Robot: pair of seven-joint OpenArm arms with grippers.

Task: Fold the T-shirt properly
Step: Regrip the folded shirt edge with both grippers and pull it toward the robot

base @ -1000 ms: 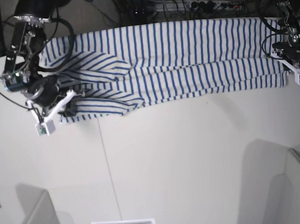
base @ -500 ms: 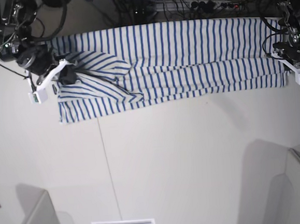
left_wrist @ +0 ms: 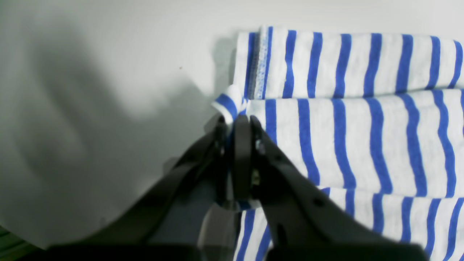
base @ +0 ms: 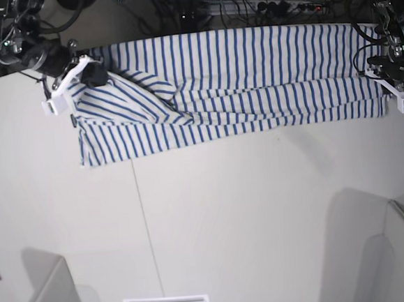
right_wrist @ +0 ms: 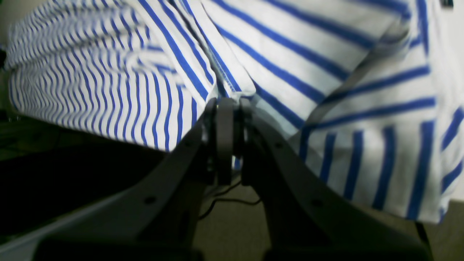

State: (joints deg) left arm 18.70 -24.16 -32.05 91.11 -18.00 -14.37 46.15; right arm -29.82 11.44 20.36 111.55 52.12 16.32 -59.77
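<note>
Now, entries for this moment:

Garment: the large white short-sleeved cloth T-shirt with thin blue stripes (base: 238,78) lies along the far edge of the pale grey table (base: 214,220), folded into a long narrow band that runs across the base view.

Right gripper: the right gripper (right_wrist: 228,105), on the left of the base view (base: 77,73), has its jaws pinched tight on a hemmed fold of the T-shirt (right_wrist: 232,83).

Left gripper: the left gripper (left_wrist: 235,123) is clamped on a small tuck of cloth at the band's end corner (left_wrist: 228,101), raised above the table; in the base view it sits at the far right end (base: 401,79).

Change: over the last second the right gripper has travelled from the near edge of the band up to its far corner, carrying cloth with it; the loose flap at that end now lies flatter. The left gripper has not moved.

Meaning (judgement): the sleeve end is being tucked inward while the other end is anchored. That end is still creased, so the fold is not finished.

Risk (judgement): pulling further could drag the band askew.
</note>
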